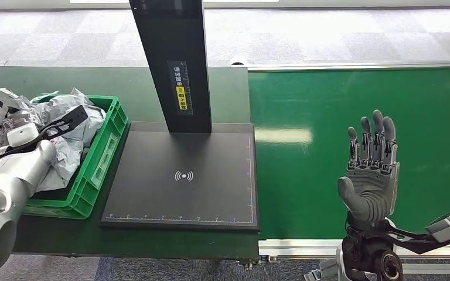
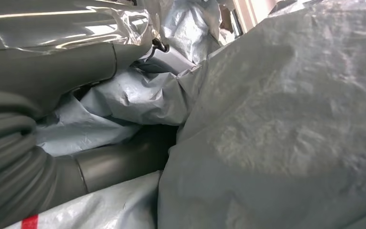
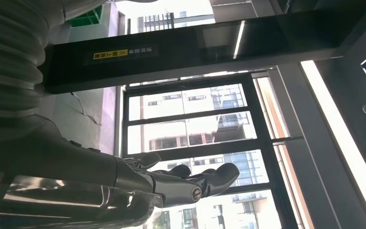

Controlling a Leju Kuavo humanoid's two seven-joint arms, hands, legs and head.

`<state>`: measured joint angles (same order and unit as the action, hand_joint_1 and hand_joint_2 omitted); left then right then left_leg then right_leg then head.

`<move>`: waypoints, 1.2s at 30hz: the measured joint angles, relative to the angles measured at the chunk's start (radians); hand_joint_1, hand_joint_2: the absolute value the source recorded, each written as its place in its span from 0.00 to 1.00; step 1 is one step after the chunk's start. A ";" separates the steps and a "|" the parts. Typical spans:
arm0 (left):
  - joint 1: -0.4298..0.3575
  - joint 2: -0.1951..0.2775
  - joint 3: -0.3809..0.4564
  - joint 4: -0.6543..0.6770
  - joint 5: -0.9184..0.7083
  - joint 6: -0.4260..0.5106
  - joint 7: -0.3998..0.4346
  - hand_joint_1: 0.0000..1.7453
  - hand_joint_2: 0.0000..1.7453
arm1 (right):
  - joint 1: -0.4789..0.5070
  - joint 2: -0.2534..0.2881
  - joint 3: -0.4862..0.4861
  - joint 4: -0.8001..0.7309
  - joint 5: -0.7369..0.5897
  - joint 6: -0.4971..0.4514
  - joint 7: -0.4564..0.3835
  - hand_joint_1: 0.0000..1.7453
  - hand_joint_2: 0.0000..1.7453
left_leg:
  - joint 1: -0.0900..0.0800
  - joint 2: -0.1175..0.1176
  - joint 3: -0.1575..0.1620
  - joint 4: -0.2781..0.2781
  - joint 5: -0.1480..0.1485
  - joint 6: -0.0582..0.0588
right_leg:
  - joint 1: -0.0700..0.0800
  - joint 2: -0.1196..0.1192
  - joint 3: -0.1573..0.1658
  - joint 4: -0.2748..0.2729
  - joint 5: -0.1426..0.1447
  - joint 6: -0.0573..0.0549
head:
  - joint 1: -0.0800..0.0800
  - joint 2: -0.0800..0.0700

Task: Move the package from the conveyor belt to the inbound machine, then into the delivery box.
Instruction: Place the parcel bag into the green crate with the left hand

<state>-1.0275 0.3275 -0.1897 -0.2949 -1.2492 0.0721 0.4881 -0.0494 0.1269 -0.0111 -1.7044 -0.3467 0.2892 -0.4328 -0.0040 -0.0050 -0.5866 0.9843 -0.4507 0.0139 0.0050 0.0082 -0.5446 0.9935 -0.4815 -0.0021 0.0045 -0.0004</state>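
Left wrist view: the left hand [image 2: 38, 157] is buried among grey packages [image 2: 286, 119] in the green box [image 1: 102, 158], its grip unclear. Withdrawing could drag one out. The right hand [image 1: 370, 170] hovers open over the belt [image 1: 433, 117].

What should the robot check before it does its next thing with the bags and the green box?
1. Right hand free: ok, it is raised over the conveyor belt with fingers apart, holding nothing.
2. Package waiting on the conveyor belt: not ok, the part in view is bare.
3. Inbound machine plate free: ok, nothing lies on it.
4. Left hand let go: cannot tell, it is down among the grey packages and its fingers are partly hidden.
5. Packages inside the delivery box: ok for most, though some plastic bulges over its far left edge.
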 joint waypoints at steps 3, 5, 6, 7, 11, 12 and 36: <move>0.013 -0.005 0.038 0.000 0.057 0.048 -0.056 0.00 1.00 | 0.003 -0.002 0.000 0.000 -0.002 -0.002 -0.002 0.00 1.00 | 0.000 0.000 0.000 0.000 0.000 0.000 | 0.000 0.000 0.000 0.000 0.000 0.000 | 0.000 0.000; 0.018 -0.012 0.072 0.000 0.090 0.077 -0.092 0.00 1.00 | 0.003 -0.004 -0.001 0.000 -0.003 -0.002 -0.004 0.00 1.00 | 0.000 0.000 0.000 0.000 0.000 0.000 | 0.000 0.000 0.000 0.000 0.000 0.000 | 0.000 0.000; 0.020 -0.015 0.087 0.000 0.102 0.088 -0.105 0.00 1.00 | 0.003 -0.004 -0.001 0.000 -0.003 -0.002 -0.005 0.00 1.00 | 0.000 0.000 0.000 0.000 0.000 0.000 | 0.000 0.000 0.000 0.000 0.000 0.000 | 0.000 0.000; 0.021 -0.019 0.102 0.000 0.118 0.098 -0.118 0.00 1.00 | 0.003 -0.005 -0.001 0.000 -0.003 -0.002 -0.005 0.00 1.00 | 0.000 0.000 0.000 0.000 0.000 0.000 | 0.000 -0.001 0.000 0.000 0.000 0.000 | 0.000 0.000; 0.026 -0.037 0.194 -0.003 0.271 0.158 -0.253 0.00 1.00 | 0.000 -0.006 -0.002 0.004 -0.003 0.002 -0.007 0.00 1.00 | 0.000 0.000 0.000 0.000 0.000 0.000 | 0.000 -0.001 0.000 0.000 0.000 0.000 | 0.000 0.000; 0.027 -0.044 0.230 -0.005 0.322 0.175 -0.304 0.00 1.00 | -0.003 -0.006 -0.003 0.007 -0.003 0.004 -0.008 0.00 1.00 | 0.000 0.000 0.000 0.000 0.000 0.000 | 0.000 -0.001 0.000 0.000 0.000 0.000 | 0.000 0.000; 0.174 -0.201 0.544 -0.549 0.918 0.380 -0.949 0.00 1.00 | -0.057 -0.005 -0.006 0.056 0.016 -0.036 0.010 0.00 1.00 | 0.000 0.000 -0.001 0.000 0.000 0.000 | 0.000 0.000 -0.001 0.000 0.000 0.000 | 0.000 0.000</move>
<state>-0.8538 0.1266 0.3545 -0.8438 -0.3312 0.4525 -0.4610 -0.1064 0.1218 -0.0172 -1.6483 -0.3302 0.2535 -0.4230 -0.0042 -0.0054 -0.5874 0.9846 -0.4507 0.0138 0.0046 0.0078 -0.5454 0.9935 -0.4817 -0.0019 0.0045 -0.0004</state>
